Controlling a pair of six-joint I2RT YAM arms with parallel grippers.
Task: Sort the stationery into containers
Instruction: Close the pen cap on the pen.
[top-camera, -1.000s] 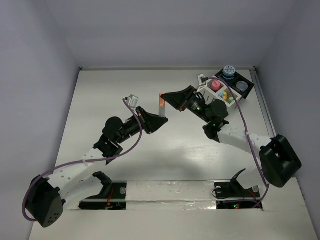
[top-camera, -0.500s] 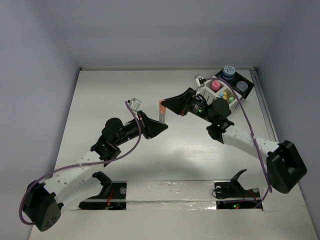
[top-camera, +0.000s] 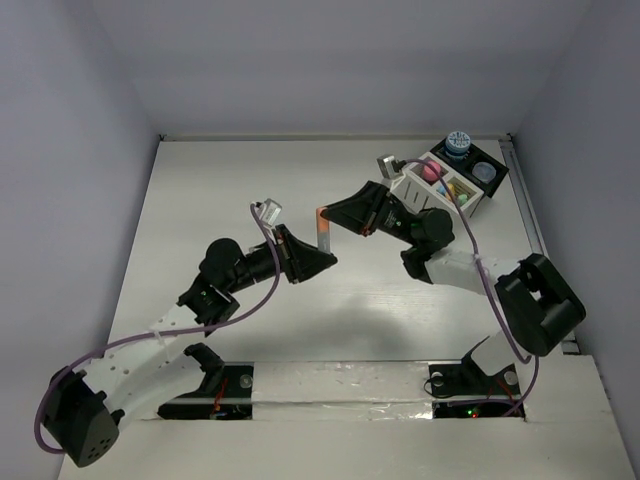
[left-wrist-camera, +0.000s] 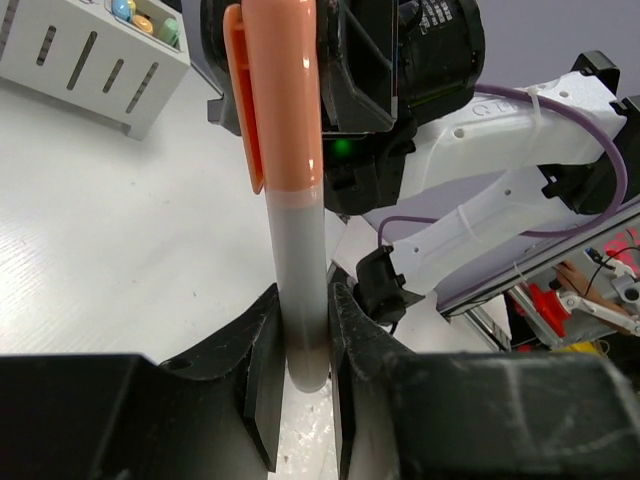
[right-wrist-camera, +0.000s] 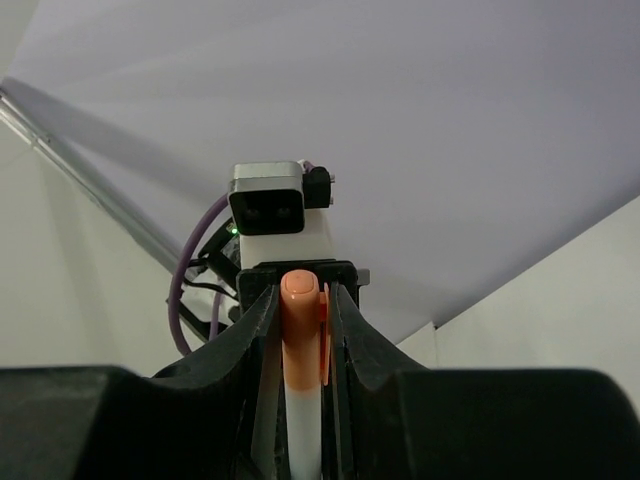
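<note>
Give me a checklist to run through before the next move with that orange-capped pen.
1. The left gripper shut on the grey barrel of the pen: ok.
2. The right gripper shut on its orange end: ok.
3. Only one gripper holding the pen before it is carried: not ok, both grip it.
4. The white slatted box close to the right gripper: ok.
5. A free compartment for the pen: cannot tell; several already hold stationery.
</note>
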